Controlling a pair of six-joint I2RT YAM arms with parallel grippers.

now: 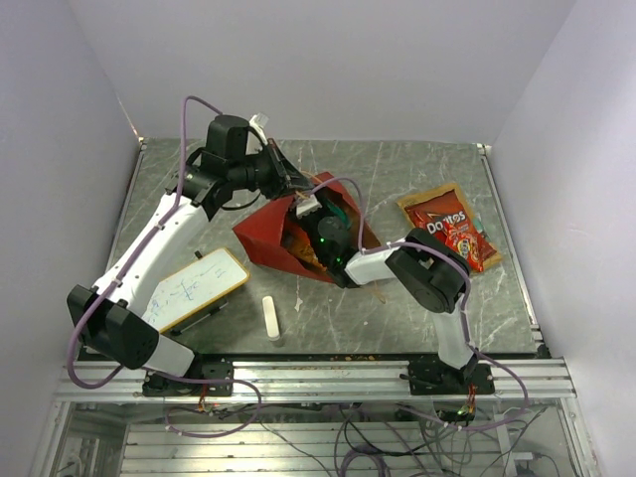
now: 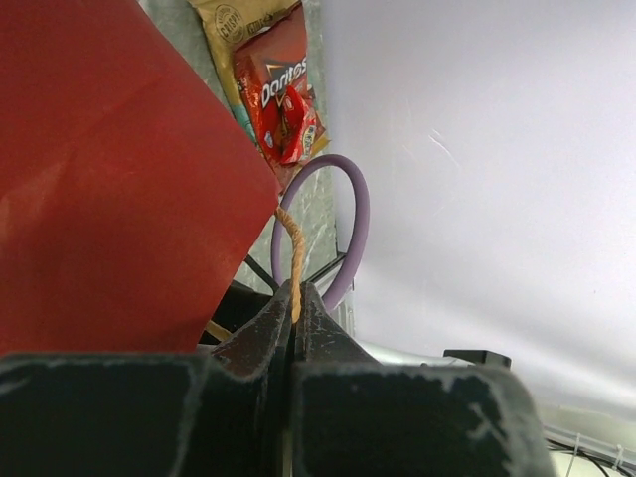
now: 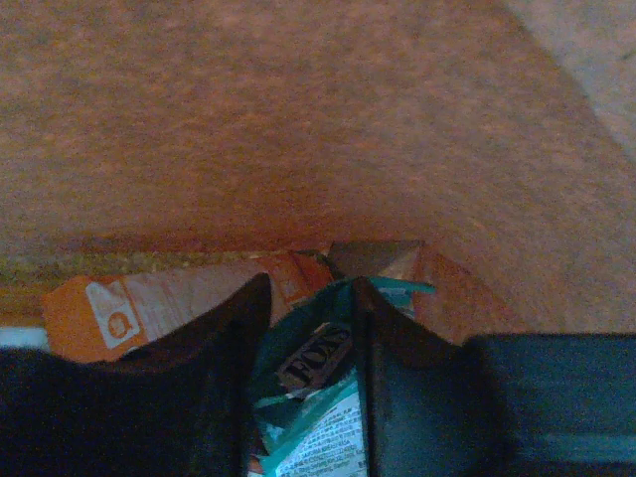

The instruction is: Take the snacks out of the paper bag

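While the left claw (image 2: 295,300) pinches shut on the bag's (image 1: 263,238) tan handle (image 2: 291,248), the right claw (image 3: 310,295) sits deep inside the bag, fingers narrowly apart, closing on a teal packet (image 3: 298,412). Orange packet (image 3: 149,308) just beside it. More packets (image 1: 449,227) lie on the table (image 1: 397,169), right of the bag.

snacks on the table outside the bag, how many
3: a tan packet, a red Doritos packet lying on it, and a small red packet on top, piled right of the paper bag. Others may hide underneath.
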